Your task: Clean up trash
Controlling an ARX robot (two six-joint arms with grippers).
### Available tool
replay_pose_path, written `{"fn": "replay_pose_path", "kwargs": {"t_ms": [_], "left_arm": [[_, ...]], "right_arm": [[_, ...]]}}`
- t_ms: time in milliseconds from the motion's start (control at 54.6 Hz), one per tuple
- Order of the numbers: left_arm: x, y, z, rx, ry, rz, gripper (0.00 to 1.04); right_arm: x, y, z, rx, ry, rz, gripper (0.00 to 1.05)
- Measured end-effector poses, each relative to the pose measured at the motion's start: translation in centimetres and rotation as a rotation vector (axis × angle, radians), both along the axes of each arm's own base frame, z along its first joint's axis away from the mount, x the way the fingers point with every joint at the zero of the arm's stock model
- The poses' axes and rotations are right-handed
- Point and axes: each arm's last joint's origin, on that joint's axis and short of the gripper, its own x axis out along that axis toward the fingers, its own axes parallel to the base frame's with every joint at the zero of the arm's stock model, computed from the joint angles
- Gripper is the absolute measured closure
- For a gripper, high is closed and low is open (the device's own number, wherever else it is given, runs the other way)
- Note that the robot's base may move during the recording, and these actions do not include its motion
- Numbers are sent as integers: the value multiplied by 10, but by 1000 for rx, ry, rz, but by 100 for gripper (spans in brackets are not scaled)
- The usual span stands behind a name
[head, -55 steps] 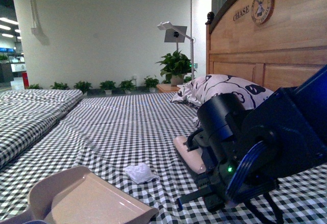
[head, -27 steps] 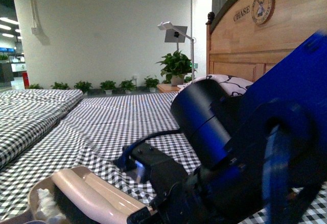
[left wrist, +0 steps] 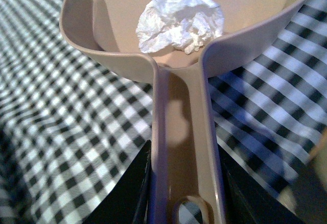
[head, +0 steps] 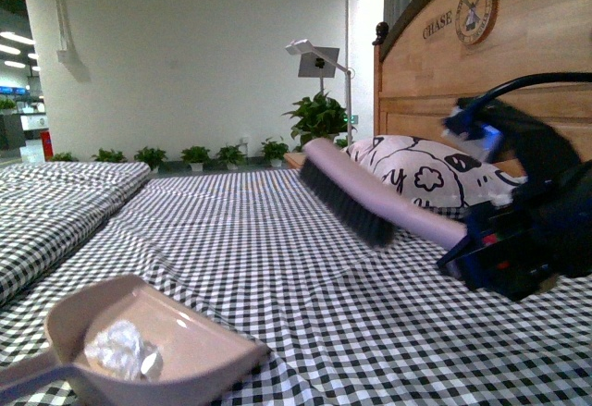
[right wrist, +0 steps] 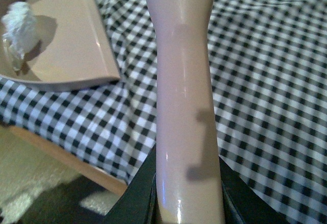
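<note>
Left wrist view — trash (left wrist: 180,21): crumpled white wad in dustpan (left wrist: 102,30).

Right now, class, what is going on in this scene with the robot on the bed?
A two-armed robot is tidying a checked bedspread. Its left claw is shut on the handle of a pinkish dustpan, and the crumpled tissue wad lies inside the pan. Its right claw grips a brush, lifted in the air clear of the bedspread, in front of the doodle-print pillow. The trash is in the pan, not yet dumped anywhere.
</note>
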Motion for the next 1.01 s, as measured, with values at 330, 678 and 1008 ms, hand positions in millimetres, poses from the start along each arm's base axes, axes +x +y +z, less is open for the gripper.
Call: {"fn": "replay_pose_path", "kwargs": {"t_ms": [330,678,1008], "left_arm": [[-15,-1,37,-163,-153,170,76],[-79,-28,87,-312,-301,217,76],[-141,-39,117,-349,-516,267,76]], "right_arm": [[-41,-95,9,247,-17,-272,85],[-127,-132,70,440,-228,-315,85],[-193,-124,89,499,-310,-270,85]]}}
